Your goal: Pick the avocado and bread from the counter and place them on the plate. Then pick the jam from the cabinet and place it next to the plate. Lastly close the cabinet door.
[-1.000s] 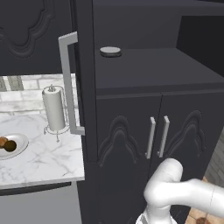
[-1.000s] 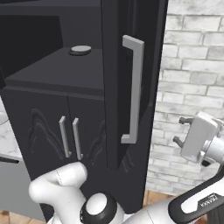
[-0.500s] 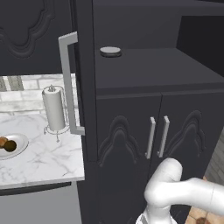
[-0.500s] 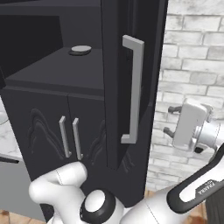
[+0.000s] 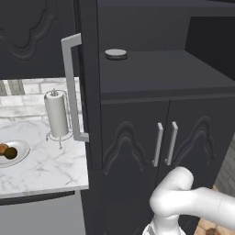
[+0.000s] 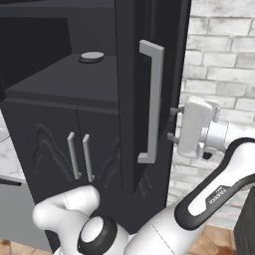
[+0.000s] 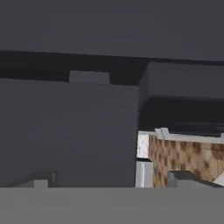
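My gripper stands open and holds nothing, just right of the tall black cabinet door, level with the lower half of its pale bar handle. Its fingers point at the door's edge. In the hand view the gripper faces dark cabinet panels close up. The plate sits on the counter at the left, with the orange-brown bread and the dark avocado on it. A flat grey round thing lies on the cabinet shelf; I cannot tell whether it is the jam.
A second tall black door with a bar handle stands open at the cabinet's left. A paper towel roll on a wire stand is beside it on the counter. A brick wall lies behind the gripper. Two lower doors are shut.
In the right base view the gripper has travelled left and slightly up, from out by the brick wall to right beside the door's edge. Its jaws stayed open. Nothing else moved.
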You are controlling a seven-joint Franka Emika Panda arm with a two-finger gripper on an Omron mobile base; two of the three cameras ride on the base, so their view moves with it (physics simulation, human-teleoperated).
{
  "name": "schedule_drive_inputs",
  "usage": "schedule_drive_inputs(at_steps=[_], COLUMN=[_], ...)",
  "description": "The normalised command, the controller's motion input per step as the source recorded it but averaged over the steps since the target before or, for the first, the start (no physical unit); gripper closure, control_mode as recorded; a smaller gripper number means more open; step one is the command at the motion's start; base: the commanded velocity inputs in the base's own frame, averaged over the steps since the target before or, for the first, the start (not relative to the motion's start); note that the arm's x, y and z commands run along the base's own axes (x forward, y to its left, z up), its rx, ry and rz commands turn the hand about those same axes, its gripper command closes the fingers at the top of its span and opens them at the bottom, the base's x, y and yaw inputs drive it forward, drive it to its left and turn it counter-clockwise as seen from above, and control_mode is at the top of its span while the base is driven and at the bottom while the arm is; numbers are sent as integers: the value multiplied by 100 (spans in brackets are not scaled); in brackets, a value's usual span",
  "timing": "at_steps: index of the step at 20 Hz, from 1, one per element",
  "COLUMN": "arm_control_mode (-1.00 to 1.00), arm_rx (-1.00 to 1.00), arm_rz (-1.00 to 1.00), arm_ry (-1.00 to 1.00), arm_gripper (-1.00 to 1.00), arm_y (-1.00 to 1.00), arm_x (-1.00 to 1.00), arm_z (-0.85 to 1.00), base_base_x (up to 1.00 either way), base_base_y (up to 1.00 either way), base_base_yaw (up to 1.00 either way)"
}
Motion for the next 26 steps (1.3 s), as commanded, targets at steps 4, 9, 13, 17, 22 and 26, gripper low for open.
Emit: schedule_drive_inputs(at_steps=[4,9,13,17,22,26], arm_control_mode=[-100,-100,-100,-100,-100,-100], arm_rx=[0,0,0,-3,-6,-12], arm_rz=[0,0,0,-11,-30,-49], arm_ry=[5,5,2,0,4,2], arm_gripper=[-100,-100,-100,-100,-100,-100], arm_y=[66,62,67,79,100,100], arm_x=[0,0,0,3,8,12], arm_z=[29,26,19,3,3,4], base_base_x=[0,0,0,0,0,0], base_base_y=[0,0,0,0,0,0], base_base_yaw=[0,0,0,0,0,0])
